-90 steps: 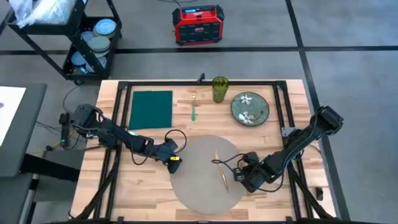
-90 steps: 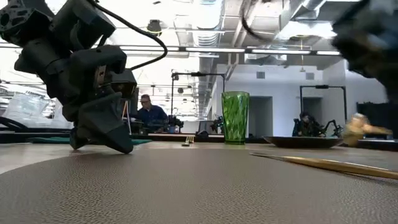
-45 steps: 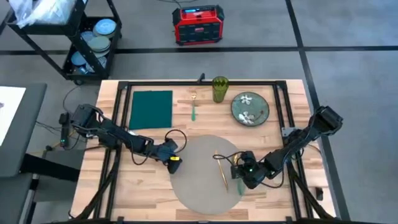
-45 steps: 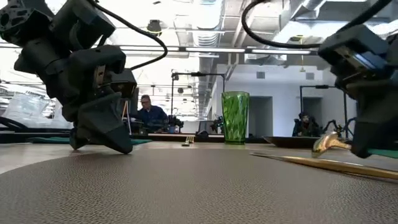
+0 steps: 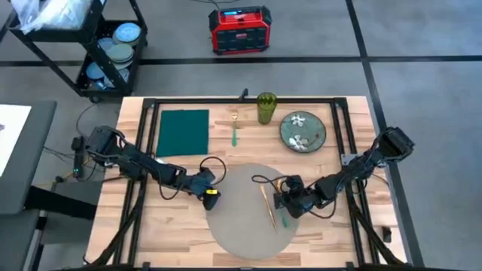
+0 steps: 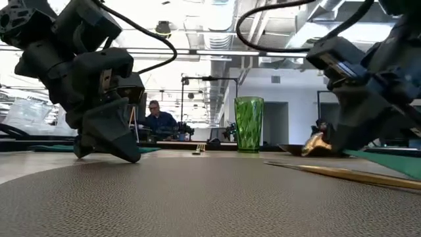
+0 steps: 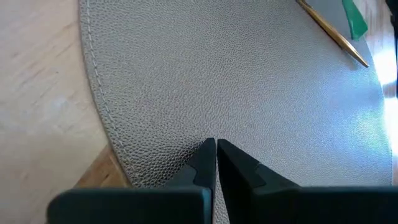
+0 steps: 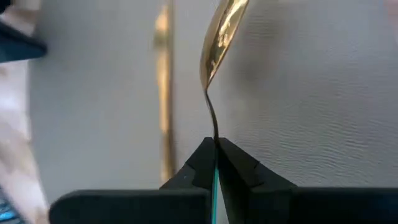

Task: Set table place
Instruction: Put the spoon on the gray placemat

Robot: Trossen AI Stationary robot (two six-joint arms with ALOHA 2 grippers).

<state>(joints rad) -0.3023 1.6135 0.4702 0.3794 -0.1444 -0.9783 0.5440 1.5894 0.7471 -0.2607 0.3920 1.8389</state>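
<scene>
Grey floor (image 5: 422,45) crossed by dark seam lines, a red-and-black box (image 5: 239,30) standing on it, dark wheeled shelf cart (image 5: 105,53) stacked with plates, beyond — white walls, bright ceiling strip lights (image 6: 217,52), a seated person (image 6: 158,122).

Left gripper (image 7: 216,149): fingers pressing together, resting on the placemat's edge.
Placemat (image 7: 236,81): grey, pebbled, lying on the wooden table (image 7: 37,93).
Gold utensil (image 7: 329,32): lying across the placemat's far side, green piece (image 7: 354,18) beside it.

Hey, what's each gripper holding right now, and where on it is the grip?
The right gripper pinches a gold spoon by its thin handle. The left gripper is shut and empty at the placemat's edge.
</scene>
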